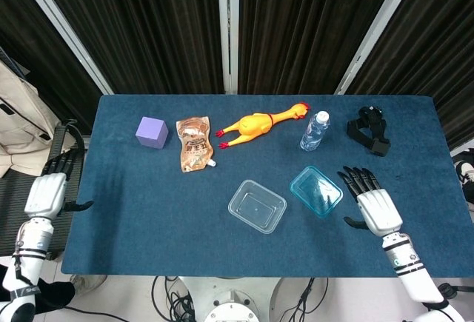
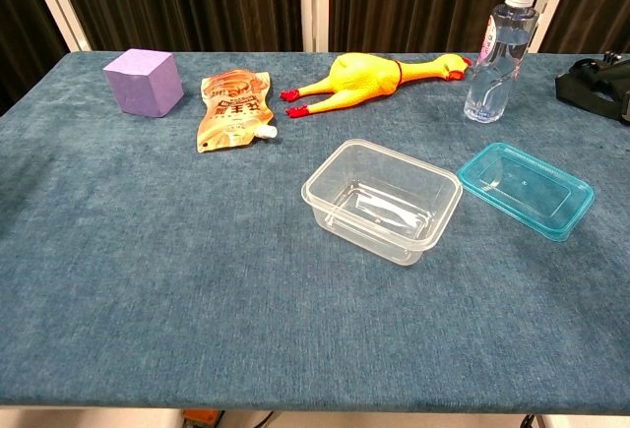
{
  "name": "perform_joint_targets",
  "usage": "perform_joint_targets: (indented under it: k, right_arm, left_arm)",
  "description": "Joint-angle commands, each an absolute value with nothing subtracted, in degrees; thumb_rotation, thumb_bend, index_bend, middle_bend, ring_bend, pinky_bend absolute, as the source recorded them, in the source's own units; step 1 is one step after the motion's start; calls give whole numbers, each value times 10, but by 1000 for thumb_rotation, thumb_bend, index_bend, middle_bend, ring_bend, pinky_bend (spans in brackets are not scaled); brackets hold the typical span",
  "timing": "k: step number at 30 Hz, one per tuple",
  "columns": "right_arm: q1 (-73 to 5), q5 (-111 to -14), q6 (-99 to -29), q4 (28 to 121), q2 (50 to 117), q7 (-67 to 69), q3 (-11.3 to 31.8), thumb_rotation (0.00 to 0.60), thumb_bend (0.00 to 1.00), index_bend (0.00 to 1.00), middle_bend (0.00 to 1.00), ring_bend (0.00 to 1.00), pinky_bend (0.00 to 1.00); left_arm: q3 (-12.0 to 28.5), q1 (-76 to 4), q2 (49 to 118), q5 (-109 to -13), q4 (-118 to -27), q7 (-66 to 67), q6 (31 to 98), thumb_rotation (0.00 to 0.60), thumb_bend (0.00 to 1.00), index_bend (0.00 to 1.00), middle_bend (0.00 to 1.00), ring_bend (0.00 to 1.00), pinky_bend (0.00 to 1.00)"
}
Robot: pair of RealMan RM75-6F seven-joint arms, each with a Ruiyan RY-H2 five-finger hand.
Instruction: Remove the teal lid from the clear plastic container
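Observation:
The clear plastic container [image 1: 257, 206] [image 2: 382, 200] stands open near the middle of the blue table, empty. The teal lid [image 1: 316, 191] [image 2: 526, 189] lies flat on the cloth just to its right, upside down, apart from the container. My right hand [image 1: 376, 206] is off to the right of the lid, fingers spread, holding nothing. My left hand [image 1: 47, 191] hangs beyond the table's left edge, fingers apart and empty. Neither hand shows in the chest view.
Along the far side lie a purple cube [image 1: 152, 132], an orange snack pouch [image 1: 194, 144], a yellow rubber chicken [image 1: 259, 124], a water bottle [image 1: 315, 130] and a black strap item [image 1: 369, 130]. A chair [image 1: 61, 161] stands left of the table.

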State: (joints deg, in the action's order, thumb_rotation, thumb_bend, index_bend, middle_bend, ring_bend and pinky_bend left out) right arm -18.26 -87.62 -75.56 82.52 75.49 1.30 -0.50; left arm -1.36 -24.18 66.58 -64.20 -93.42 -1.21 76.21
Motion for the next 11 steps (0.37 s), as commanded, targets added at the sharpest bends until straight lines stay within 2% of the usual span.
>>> perform_joint_targets:
  k: [1, 5, 11]
  right_arm:
    - [-162, -886, -794, 835, 744, 25, -3, 600, 60, 0, 1, 0, 0]
    - [-138, -898, -844, 846, 730, 40, 1, 600, 131, 0, 40, 0, 0]
    - [-104, -904, -882, 868, 696, 76, -6, 600, 148, 0, 51, 0, 0]
  left_arm:
    - [-10, -222, 666, -660, -934, 3, 793, 600, 13, 45, 5, 0, 49]
    - [-14, -199, 663, -687, -940, 31, 824, 600, 10, 75, 22, 0, 48]
    - [-19, -164, 664, -740, -936, 61, 883, 600, 10, 102, 43, 0, 35]
